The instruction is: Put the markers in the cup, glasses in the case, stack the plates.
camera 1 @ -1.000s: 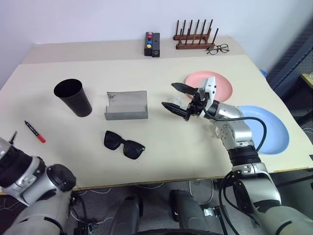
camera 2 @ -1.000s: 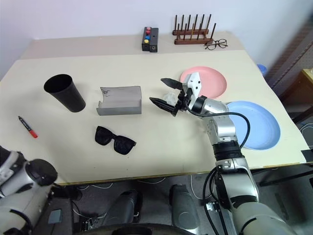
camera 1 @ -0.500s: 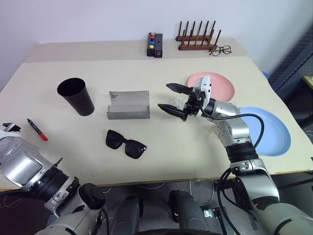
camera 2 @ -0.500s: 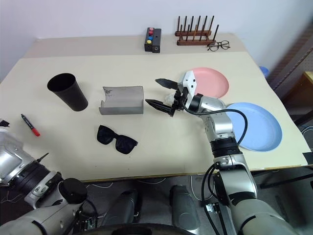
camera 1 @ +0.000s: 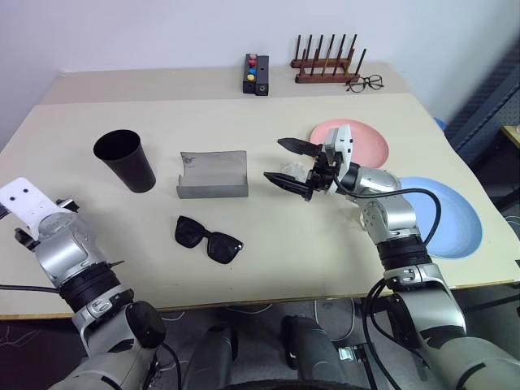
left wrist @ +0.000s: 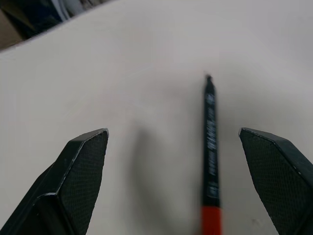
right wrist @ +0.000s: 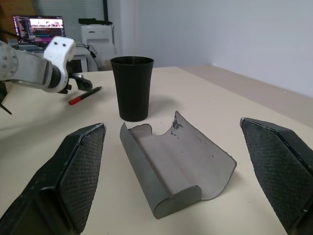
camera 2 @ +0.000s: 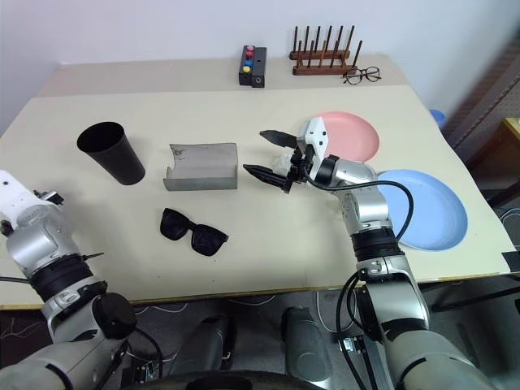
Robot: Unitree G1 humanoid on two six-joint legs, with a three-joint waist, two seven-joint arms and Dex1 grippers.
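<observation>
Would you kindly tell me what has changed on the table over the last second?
The left pincer has come down beside the red-ended marker, open, holding nothing. The right pincer stayed open above the table near the case. Cup, sunglasses and both plates are unmoved.

The left end effector (left wrist: 173, 183) has its two black fingers (left wrist: 78, 171) spread wide above the pale counter (left wrist: 122, 73), with the dark red-ended marker (left wrist: 210, 147) lying flat between them.

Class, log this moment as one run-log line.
left gripper: open over red-ended marker | right gripper: open, facing case | sunglasses: on table
</observation>
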